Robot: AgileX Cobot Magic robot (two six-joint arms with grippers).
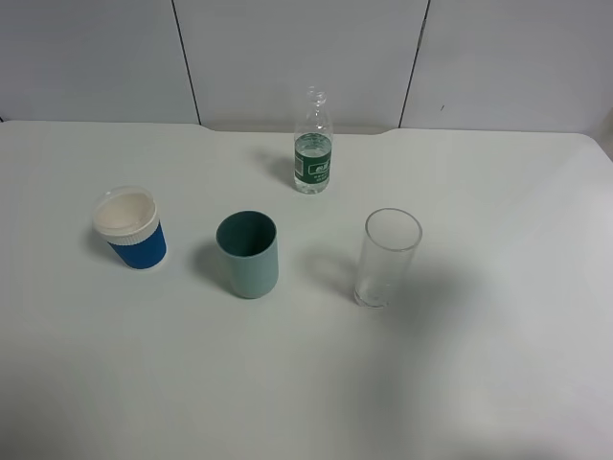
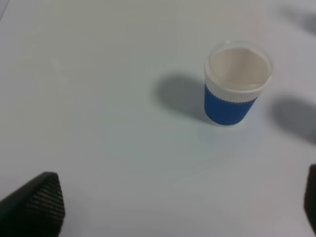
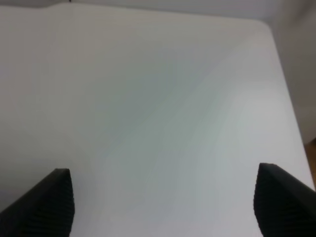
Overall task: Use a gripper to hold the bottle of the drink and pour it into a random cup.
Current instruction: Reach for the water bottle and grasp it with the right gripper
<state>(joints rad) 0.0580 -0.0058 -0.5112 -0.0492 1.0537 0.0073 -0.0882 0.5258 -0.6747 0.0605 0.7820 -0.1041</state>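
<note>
CAUTION: the bottle of the drink (image 1: 313,153) is uncapped, narrow and probably light. An off-centre approach may topple it and spill the contents. It stands at 12 o'clock on the table (image 1: 517,364), with the cup (image 1: 388,257) at its 5 o'clock, well apart. The left gripper (image 2: 177,202) and right gripper (image 3: 168,197) are spread wide, holding and touching nothing.

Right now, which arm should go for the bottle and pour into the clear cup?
Probably the right. The bottle stands near the middle and the clear cup is right of it, while the left gripper faces the blue cup far left. The right gripper is open and empty.
</note>
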